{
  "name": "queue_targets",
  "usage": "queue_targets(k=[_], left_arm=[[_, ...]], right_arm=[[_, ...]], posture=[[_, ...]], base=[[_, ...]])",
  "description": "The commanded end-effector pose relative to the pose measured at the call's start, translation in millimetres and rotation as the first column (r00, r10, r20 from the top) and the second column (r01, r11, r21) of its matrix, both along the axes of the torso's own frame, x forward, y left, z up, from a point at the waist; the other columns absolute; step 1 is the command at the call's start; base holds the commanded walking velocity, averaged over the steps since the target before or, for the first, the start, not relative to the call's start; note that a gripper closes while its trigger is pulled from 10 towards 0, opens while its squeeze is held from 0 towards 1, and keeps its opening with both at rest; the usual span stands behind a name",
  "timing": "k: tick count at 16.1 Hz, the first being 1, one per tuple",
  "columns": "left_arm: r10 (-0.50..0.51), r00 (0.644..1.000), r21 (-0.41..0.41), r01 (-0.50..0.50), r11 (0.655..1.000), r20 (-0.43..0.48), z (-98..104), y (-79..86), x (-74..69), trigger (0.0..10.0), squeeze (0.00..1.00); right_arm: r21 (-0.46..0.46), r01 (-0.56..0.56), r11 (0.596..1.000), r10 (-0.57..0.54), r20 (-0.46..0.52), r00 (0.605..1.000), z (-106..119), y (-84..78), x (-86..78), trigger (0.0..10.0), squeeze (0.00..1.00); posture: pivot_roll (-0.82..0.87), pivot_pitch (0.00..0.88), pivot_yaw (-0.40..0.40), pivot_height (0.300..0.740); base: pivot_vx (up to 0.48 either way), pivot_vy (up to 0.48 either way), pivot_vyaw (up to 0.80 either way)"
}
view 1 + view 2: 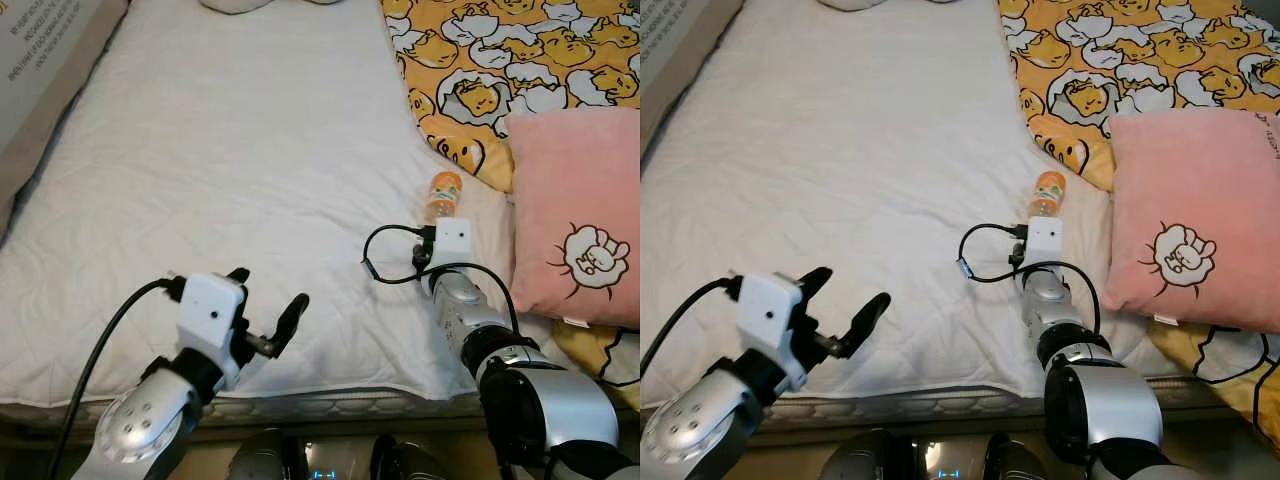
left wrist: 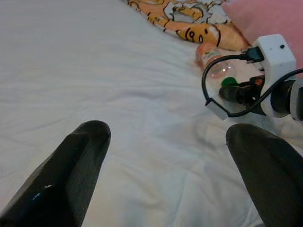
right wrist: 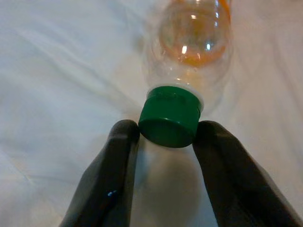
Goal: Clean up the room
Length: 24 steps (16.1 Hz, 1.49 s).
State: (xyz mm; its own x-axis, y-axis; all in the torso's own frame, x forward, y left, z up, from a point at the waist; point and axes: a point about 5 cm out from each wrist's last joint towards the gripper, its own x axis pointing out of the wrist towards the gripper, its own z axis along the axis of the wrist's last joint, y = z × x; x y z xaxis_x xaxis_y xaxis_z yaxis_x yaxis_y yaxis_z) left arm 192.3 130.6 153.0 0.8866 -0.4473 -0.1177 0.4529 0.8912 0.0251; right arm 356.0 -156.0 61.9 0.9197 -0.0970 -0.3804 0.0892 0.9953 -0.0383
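A clear plastic bottle [image 1: 444, 195] with an orange label and a green cap [image 3: 168, 120] lies on the white bed sheet [image 1: 230, 150], close to the pink pillow. My right gripper [image 3: 166, 131] reaches over the bed's front edge. Its two black fingers [image 3: 124, 142] press against either side of the cap, while the bottle still rests on the sheet. My left gripper [image 1: 268, 288] hovers open above the front of the bed, well to the left of the bottle [image 2: 213, 64], with nothing between its fingers.
A pink pillow [image 1: 575, 215] lies right of the bottle, partly over a yellow cartoon-print blanket [image 1: 500, 60]. A grey cushion [image 1: 40, 50] leans along the bed's left side. A white cushion [image 1: 240, 4] sits at the far end. The mattress front edge [image 1: 330, 400] runs below my arms.
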Motion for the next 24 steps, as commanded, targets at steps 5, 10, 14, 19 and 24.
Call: queue_targets(k=[5,10,14,19,24], left_arm=[[-0.007,0.999,-0.009,0.007,1.0,0.034,-2.3,-3.7,14.7,10.0,0.0],[-0.038,0.997,-0.023,0.04,0.999,0.07,-6.5,-13.0,37.6,10.0,0.0],[-0.053,0.993,-0.036,0.057,0.998,0.105,-6.0,-18.1,50.7,10.0,0.0],[-0.031,0.992,0.02,0.029,0.999,0.119,-15.3,-23.7,70.8,10.0,0.0],[0.283,0.956,-0.052,-0.28,0.959,0.077,-28.9,5.4,81.3,10.0,0.0]], right_arm=[[-0.077,-0.065,0.995,0.083,0.248,0.965,35.9,3.2,14.7,0.0,0.0],[-0.078,-0.072,0.994,0.097,0.388,0.917,51.4,0.9,14.9,0.0,0.0],[-0.1,-0.091,0.991,0.128,0.472,0.872,62.3,1.6,12.9,0.0,0.0],[0.024,0.022,0.999,-0.031,0.447,0.894,49.1,-6.9,4.6,10.0,1.0],[-0.052,0.035,0.998,0.0,0.553,0.833,43.0,-11.0,-31.2,10.0,1.0]], posture=[[0.23,0.087,-0.004,0.74],[0.16,0.0,-0.011,0.74],[0.11,0.0,-0.01,0.74],[0.06,0.0,0.002,0.74],[0.02,0.0,0.0,0.74]], base=[[0.0,0.0,0.0],[0.0,0.0,0.0],[0.0,0.0,0.0],[0.0,0.0,0.0],[0.0,0.0,0.0]])
